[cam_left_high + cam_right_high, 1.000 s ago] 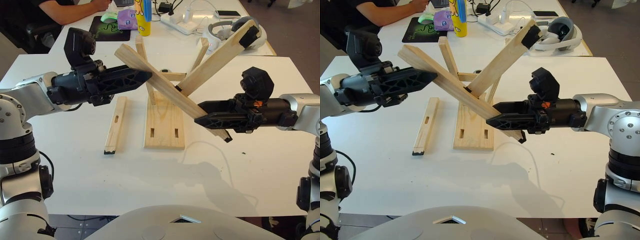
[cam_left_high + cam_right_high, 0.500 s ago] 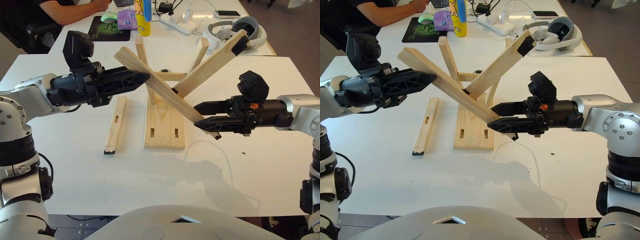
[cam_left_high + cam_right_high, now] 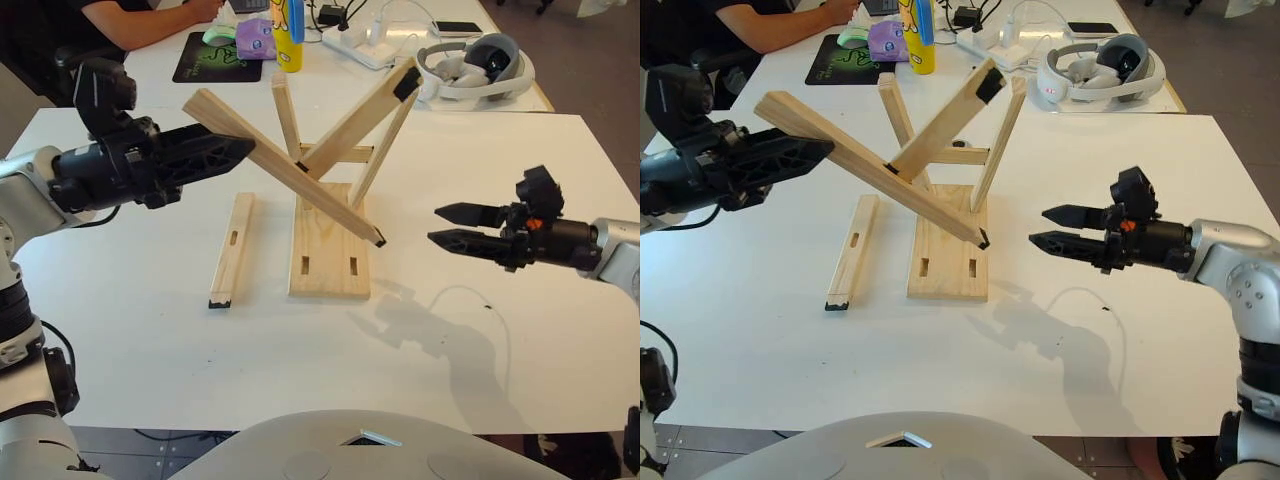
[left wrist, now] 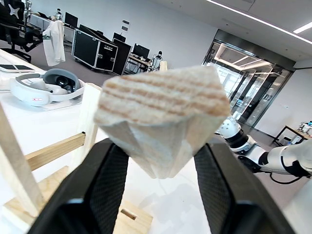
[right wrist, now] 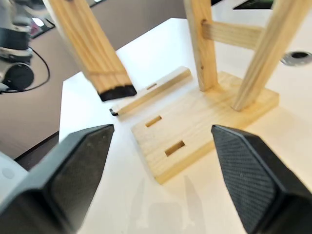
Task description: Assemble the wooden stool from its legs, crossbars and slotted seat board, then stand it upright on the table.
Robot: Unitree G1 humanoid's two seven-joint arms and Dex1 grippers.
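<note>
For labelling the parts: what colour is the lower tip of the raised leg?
Black; the leg's tip shows best in the right wrist view.

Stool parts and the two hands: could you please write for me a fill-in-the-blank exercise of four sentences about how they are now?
1. The left hand holds the slanted leg by its ____ end.
2. The right hand is ____ and holds nothing.
3. The seat board lies flat and shows ____ empty slots.
4. A loose bar lies to the ____ of the seat board.
Missing words: upper, open, two, left.
</note>
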